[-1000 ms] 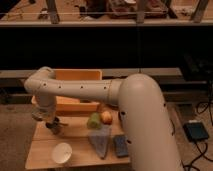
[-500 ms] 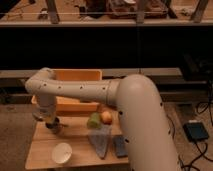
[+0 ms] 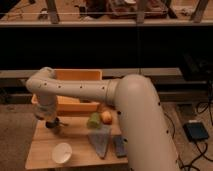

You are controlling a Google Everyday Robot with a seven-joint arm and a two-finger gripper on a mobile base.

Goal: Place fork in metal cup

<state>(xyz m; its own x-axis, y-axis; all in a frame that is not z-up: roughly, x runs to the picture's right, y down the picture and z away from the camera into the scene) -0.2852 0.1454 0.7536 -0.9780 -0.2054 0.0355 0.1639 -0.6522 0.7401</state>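
Gripper (image 3: pixel 54 125) low over wooden table's (image 3: pixel 45 150) left side, fingers closed, white cup (image 3: pixel 62 152) near

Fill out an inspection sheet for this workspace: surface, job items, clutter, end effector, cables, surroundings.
Surface: small wooden table, lit from above.
Job's things: fork held at the end effector's tip; metal cup not made out; the spot under the end effector is too dark to tell.
Clutter: white cup, orange bin, green fruit, orange fruit, grey cloth, dark sponge.
End effector: shut, low over the table's rear left.
Cables: black leads on the floor, right.
Surroundings: dark shelving behind; blue-grey box on the floor.
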